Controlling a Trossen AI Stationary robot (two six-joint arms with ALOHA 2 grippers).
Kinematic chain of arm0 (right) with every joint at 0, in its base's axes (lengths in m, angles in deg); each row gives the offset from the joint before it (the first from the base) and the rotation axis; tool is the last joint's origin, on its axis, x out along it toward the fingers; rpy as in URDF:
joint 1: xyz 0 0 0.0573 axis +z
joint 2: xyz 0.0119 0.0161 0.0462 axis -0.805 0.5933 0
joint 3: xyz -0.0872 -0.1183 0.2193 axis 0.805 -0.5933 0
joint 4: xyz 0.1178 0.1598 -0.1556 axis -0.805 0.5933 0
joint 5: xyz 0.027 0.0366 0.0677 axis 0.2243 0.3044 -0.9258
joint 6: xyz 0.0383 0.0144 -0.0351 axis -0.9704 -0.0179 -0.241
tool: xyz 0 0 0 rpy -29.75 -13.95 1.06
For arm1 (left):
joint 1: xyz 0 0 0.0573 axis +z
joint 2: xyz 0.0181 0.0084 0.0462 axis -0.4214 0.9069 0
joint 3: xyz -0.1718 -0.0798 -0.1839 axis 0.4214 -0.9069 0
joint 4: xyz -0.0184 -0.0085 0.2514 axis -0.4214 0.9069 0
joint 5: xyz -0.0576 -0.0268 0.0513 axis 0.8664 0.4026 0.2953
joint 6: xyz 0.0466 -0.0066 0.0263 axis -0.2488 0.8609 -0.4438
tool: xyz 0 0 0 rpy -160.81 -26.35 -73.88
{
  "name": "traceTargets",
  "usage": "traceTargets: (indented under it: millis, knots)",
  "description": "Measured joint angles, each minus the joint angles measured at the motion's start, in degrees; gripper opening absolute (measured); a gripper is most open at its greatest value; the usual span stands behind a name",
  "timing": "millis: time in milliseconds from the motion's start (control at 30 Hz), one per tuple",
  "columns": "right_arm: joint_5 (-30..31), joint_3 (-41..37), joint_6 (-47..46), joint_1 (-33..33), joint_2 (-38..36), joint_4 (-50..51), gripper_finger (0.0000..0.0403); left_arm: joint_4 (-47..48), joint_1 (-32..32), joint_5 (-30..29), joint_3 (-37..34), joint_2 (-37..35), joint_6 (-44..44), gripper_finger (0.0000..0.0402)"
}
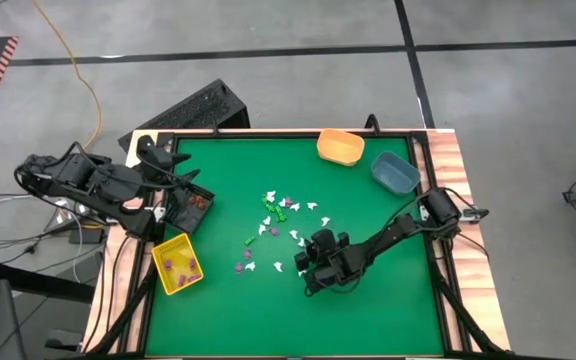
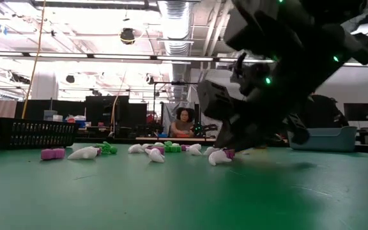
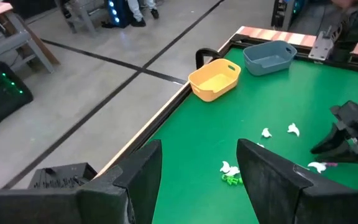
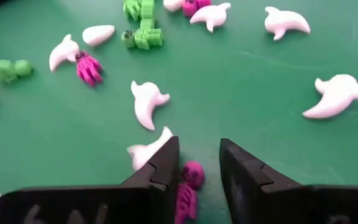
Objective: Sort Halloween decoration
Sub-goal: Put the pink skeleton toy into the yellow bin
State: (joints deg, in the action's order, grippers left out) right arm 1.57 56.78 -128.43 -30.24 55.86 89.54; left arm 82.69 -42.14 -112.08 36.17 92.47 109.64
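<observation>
The Halloween decoration is a scatter of tiny white, green and purple trinkets [image 1: 283,215] lying flat on the green table [image 1: 388,310]. My right gripper [image 4: 197,149] is low over the near right of the scatter, open, slanting down. A purple trinket [image 4: 188,186] lies on the table between its fingers. A white ghost trinket [image 4: 146,151] lies by the outer side of one finger. My left gripper [image 3: 197,152] is open and holds nothing, raised over the black bin [image 1: 194,205] at the table's left. My right gripper has one finger on either side of the purple trinket, whose head [image 4: 192,174] lies close to the inner side of one finger [image 4: 166,165]. I cannot tell whether they touch. The trinket lies flat on the table.
A yellow bin [image 1: 176,265] with purple trinkets stands at the near left, beside the black bin with reddish ones. An orange bin [image 1: 340,147] and a blue bin [image 1: 395,172] stand at the far right. A person [image 2: 184,122] sits beyond the table.
</observation>
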Motion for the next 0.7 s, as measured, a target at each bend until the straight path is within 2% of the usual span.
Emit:
traceTargets:
  millis: [300, 600, 700]
  knots:
    - [-1.77, 0.42, -2.76, -0.11, 3.23, -0.73, 0.0106, -0.23, 0.0, -0.25, 0.0, -0.01, 0.28, 0.0199]
    - [-2.77, 0.39, -5.85, 1.01, 2.29, 3.21, 0.0013, -0.35, 0.0, -0.46, 0.0, 0.0, 0.52, 0.0199]
    - [-2.88, 1.42, -5.99, 1.19, 2.35, 4.52, 0.0011, -0.37, 0.0, -0.48, 0.0, 0.0, 0.6, 0.0199]
